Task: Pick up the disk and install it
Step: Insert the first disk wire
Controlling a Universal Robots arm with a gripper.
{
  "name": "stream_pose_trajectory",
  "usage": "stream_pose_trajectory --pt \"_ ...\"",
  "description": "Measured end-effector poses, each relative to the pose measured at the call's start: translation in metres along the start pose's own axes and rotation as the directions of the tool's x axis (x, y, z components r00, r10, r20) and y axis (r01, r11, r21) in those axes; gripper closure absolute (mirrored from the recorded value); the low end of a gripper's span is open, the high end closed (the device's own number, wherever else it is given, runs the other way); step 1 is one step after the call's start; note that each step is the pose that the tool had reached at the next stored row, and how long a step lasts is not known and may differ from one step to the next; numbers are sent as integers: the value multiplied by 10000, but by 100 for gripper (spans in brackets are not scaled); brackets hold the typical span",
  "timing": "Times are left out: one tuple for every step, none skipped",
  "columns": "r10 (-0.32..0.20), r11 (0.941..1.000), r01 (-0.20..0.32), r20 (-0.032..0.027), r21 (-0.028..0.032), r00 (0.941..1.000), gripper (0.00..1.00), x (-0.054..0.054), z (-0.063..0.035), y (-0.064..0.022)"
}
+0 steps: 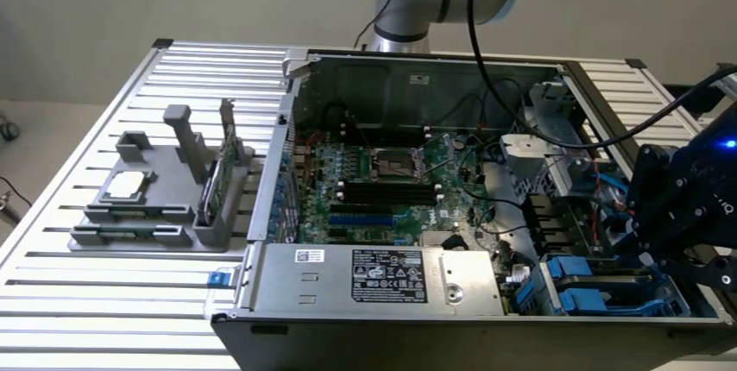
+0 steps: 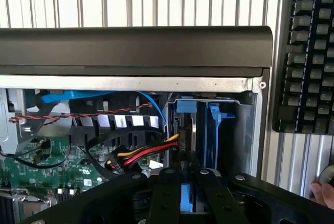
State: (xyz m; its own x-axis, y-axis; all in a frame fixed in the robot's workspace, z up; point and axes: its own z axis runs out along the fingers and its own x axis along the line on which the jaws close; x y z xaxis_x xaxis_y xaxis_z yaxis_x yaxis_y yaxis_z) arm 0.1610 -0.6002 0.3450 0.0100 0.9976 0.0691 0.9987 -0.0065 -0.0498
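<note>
The gripper [image 2: 187, 195] hangs over the drive bay at the computer case's [image 1: 461, 319] corner, its fingers drawn narrow around the blue-framed disk [image 2: 188, 199] standing on edge between them. Just beyond sit blue bay rails [image 2: 214, 130] (cables crowd one side). Seating it well likely means keeping the disk square to the rails and clear of the cables [image 2: 148, 151].

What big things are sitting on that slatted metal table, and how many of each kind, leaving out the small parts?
Open computer case: 1
Grey stand for parts: 1
Keyboard: 1
Total: 3
</note>
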Motion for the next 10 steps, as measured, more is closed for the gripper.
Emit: stream_pose_trajectory --pt "29 10000 -29 2 -3 10000 84 10 4 0" --pt "56 10000 -56 7 -7 10000 84 18 8 0" --pt "83 10000 -83 18 -12 10000 84 25 11 1" --pt "110 9999 -110 33 -18 9999 84 32 14 1" --pt "132 9999 -132 64 -23 9999 84 38 16 1" --pt "151 9999 -150 123 -28 9998 84 42 18 1" --pt "159 9999 -159 189 -30 9997 84 43 18 1" --pt "160 9999 -160 204 -31 9997 84 42 20 1" --pt "161 9999 -160 208 -30 9997 84 42 19 1" --pt "162 9999 -161 212 -30 9996 84 45 20 1"
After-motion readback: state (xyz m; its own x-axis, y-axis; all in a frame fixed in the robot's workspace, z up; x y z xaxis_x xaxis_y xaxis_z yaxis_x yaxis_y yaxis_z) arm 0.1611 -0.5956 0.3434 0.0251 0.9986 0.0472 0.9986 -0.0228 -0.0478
